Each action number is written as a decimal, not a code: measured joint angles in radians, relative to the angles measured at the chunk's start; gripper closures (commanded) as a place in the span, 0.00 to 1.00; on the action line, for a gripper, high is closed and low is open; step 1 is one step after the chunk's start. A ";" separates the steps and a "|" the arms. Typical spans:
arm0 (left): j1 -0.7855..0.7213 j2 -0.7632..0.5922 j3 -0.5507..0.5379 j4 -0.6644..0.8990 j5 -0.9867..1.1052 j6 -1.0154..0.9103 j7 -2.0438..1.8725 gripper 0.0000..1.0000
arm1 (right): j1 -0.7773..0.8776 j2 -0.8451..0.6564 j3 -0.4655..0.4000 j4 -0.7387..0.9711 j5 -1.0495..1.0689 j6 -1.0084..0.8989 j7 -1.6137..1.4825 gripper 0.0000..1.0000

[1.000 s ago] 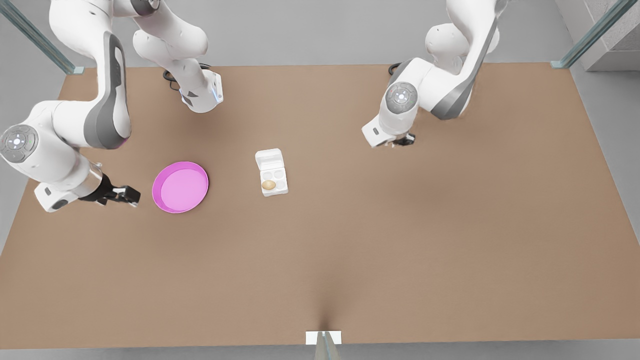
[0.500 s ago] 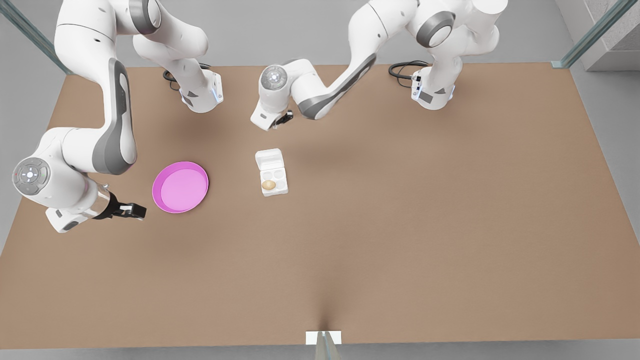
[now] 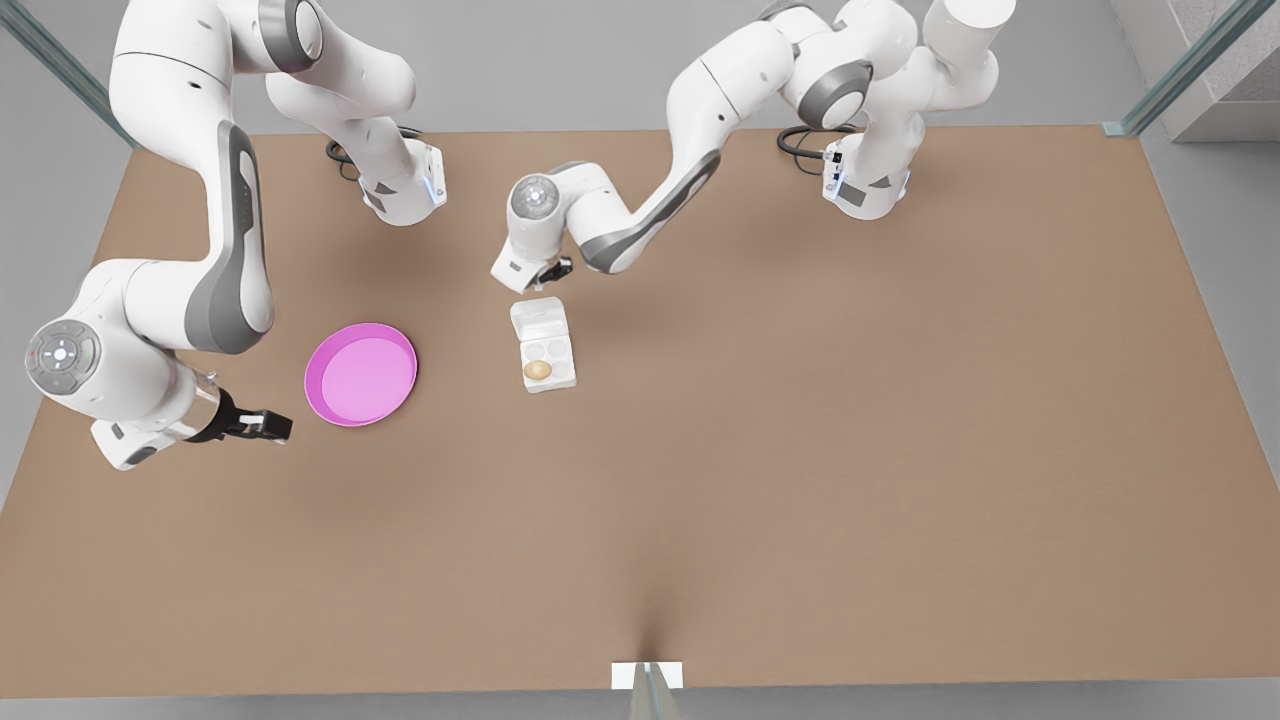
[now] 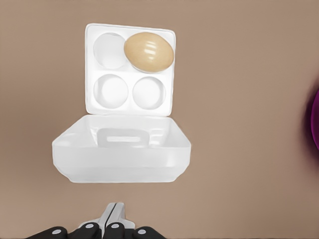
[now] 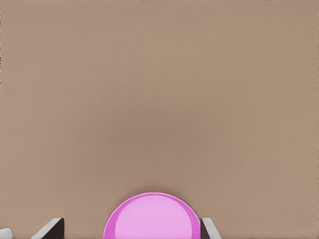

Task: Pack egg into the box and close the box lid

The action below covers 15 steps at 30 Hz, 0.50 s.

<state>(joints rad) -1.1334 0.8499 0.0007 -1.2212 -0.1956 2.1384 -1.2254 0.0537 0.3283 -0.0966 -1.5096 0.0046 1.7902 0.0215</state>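
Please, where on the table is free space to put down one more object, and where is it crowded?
Free: the table on the front view's right of the egg carton and along the near edge. Crowded: between pink plate and carton; the left gripper hangs by the lid, the right gripper beside the plate.

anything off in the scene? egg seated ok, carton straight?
Nothing stands out. The egg sits in one corner cup of the box, not spilled. The box lid is open, undamaged. The left pincer, shut, hovers just behind the lid; the right pincer, open, waits beside the pink plate.
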 measured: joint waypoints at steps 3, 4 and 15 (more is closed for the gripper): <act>0.006 0.013 0.013 0.015 0.005 0.000 0.037 0.79 | 0.000 0.003 0.000 0.000 0.002 0.000 0.000 0.00; 0.006 0.032 0.015 0.042 0.006 0.000 0.037 0.79 | 0.000 0.005 0.000 0.000 0.001 0.001 0.000 0.00; 0.038 0.091 0.051 0.168 0.013 -0.015 0.061 0.79 | 0.001 0.006 0.000 0.014 0.003 0.000 0.000 0.00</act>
<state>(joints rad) -1.0959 0.9414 0.0522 -1.0536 -0.1825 2.1233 -1.1643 0.0545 0.3345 -0.0966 -1.4956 0.0077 1.7902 0.0215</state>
